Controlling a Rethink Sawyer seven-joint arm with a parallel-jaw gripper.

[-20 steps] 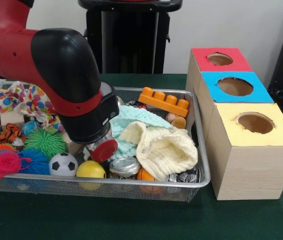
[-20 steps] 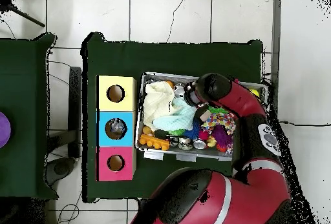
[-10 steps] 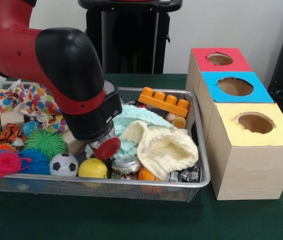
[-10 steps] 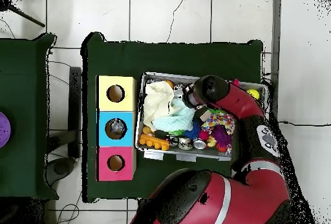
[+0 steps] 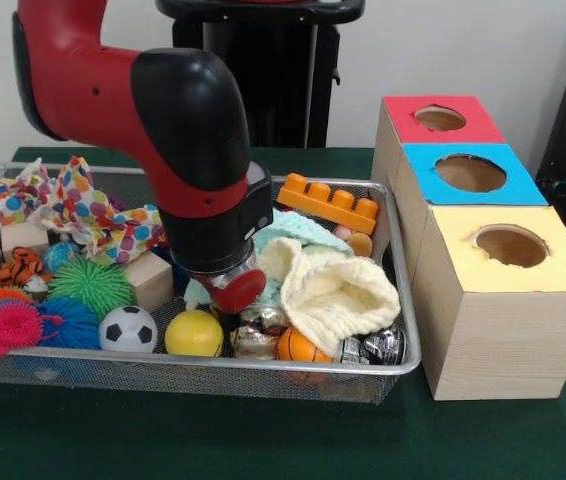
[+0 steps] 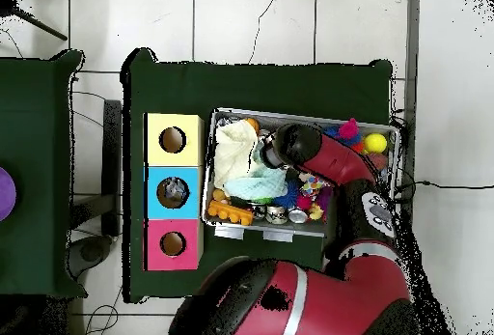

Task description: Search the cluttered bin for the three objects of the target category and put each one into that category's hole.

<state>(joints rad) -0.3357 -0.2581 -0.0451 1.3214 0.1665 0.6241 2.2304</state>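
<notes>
The wire bin [image 5: 403,330] holds mixed toys and cloth. The arm's black and red wrist reaches down into its middle, and the gripper end [image 5: 233,290] with a red cap sits against the left edge of a cream knit hat [image 5: 338,295], above a shiny metal can [image 5: 256,330]. In the overhead view the gripper end [image 6: 264,153] lies beside the cream hat [image 6: 232,148] and a mint knit cloth [image 6: 253,188]. Three wooden boxes stand beside the bin, each with a hole: red [image 5: 440,118], blue [image 5: 470,172] and yellow [image 5: 510,245].
Around the wrist lie a yellow ball [image 5: 193,333], a soccer ball [image 5: 126,328], a small orange ball [image 5: 297,346], a green spiky ball [image 5: 88,285], a wooden block [image 5: 148,278], a polka-dot cloth [image 5: 73,210] and an orange toy brick [image 5: 328,203]. Something grey sits in the blue box's hole [image 6: 173,192].
The arm has swung right in the front view, from the spiky balls toward the cream hat. The wooden block and more of the polka-dot cloth now show; the metal can shifted.
</notes>
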